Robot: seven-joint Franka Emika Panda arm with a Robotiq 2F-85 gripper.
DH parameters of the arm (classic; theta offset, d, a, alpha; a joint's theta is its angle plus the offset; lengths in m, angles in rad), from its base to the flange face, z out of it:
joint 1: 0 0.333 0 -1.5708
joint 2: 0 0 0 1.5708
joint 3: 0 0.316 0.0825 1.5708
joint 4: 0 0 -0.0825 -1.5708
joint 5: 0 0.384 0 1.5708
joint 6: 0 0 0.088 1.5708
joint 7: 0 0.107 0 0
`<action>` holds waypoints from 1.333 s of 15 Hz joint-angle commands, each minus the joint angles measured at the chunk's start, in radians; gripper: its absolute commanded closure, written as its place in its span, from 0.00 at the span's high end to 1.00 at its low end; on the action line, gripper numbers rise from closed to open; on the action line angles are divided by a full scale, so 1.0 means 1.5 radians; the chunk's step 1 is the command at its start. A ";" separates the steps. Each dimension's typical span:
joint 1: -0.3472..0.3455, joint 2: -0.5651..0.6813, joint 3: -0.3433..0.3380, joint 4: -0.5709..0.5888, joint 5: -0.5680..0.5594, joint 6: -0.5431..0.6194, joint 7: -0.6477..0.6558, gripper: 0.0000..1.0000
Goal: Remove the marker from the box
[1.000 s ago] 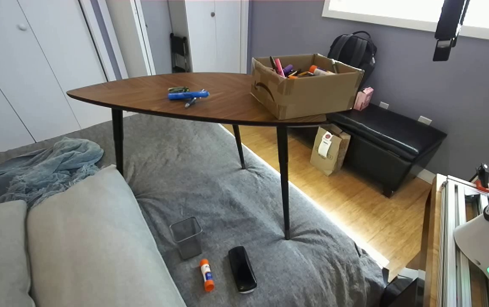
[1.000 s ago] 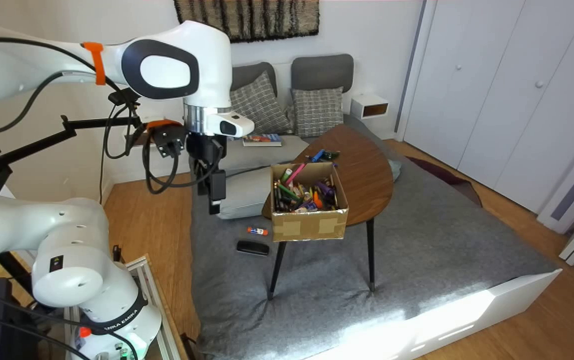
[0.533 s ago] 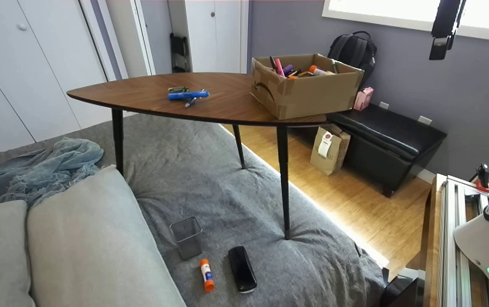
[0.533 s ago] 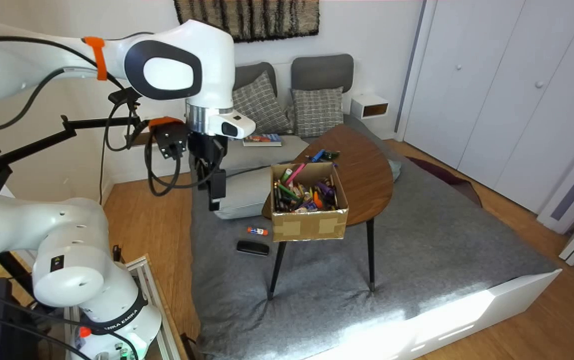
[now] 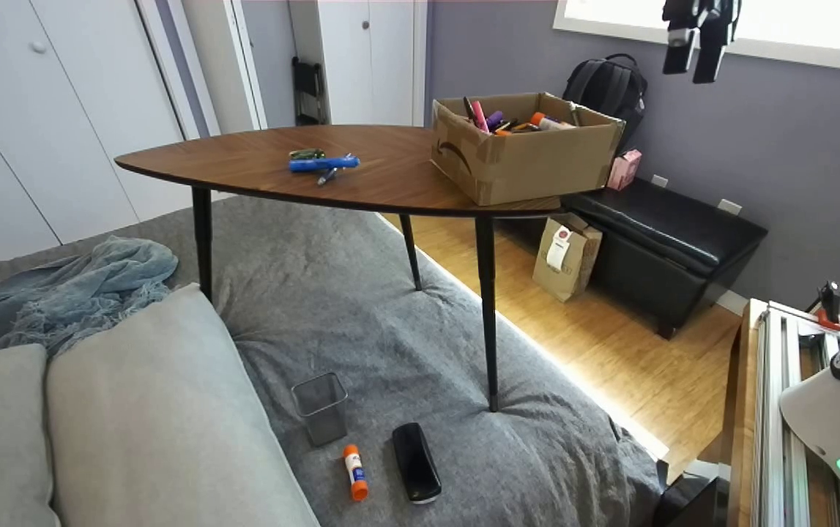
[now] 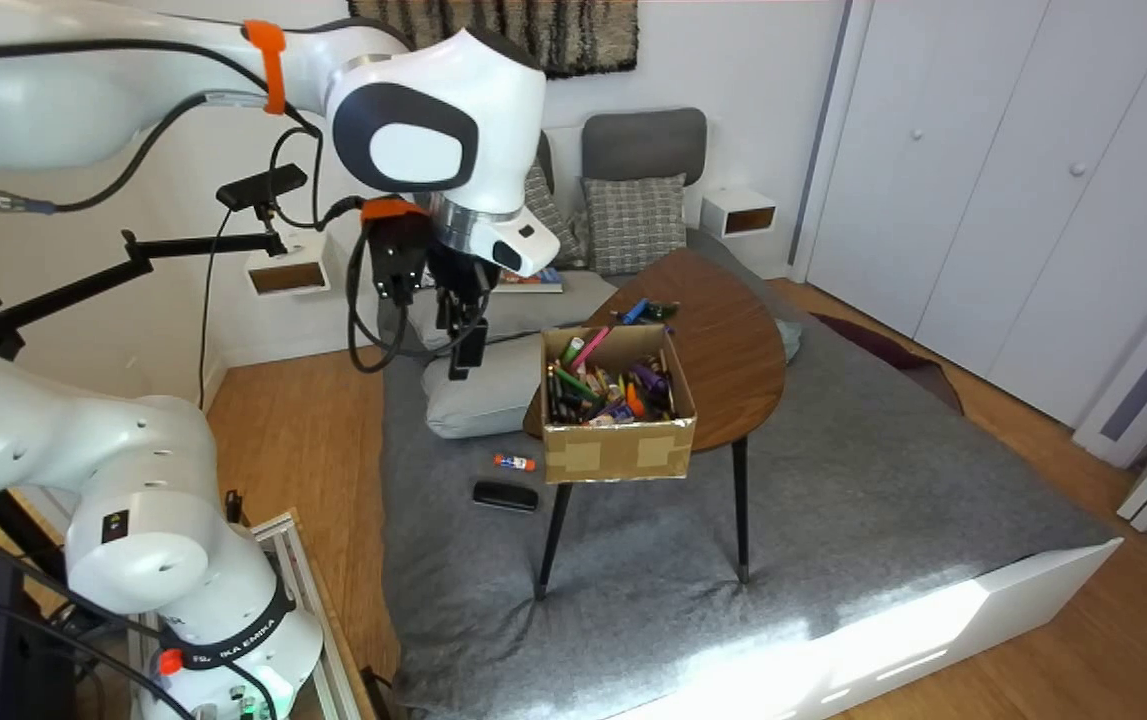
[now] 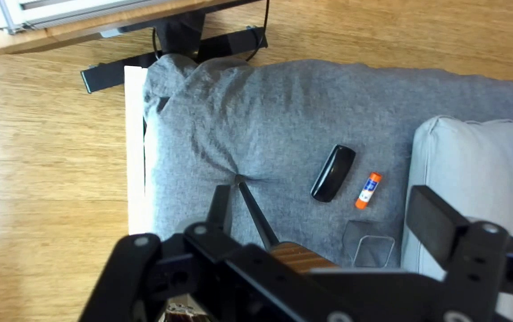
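Since the earlier frame the hand (image 5: 692,63) has been carried nearer to the box (image 5: 548,165) and seems to have been turned a little; the box itself has not been shifted. In the wrist view the fingers (image 7: 435,219) are spread wide, with nothing held between them. The hand is held above the height of the box's rim and to one side of it, not over its contents. The box is carried by the desk (image 5: 398,154) and heaped with pens (image 6: 598,395); the marker cannot be picked out among them for certain. Well apart from the box, on the same desk, a slim greyish pen (image 5: 327,176) is seen just beside or under a blue pen (image 5: 321,164); should that be the marker, it is out already. Otherwise the approach is judged to be under way, with no grasp begun. Next, the hand would need to be brought over the box, then lowered between its walls onto one chosen pen without neighbours being pinched.
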 commanded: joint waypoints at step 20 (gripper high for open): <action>-0.019 0.206 -0.020 0.121 0.049 0.132 0.077 1.00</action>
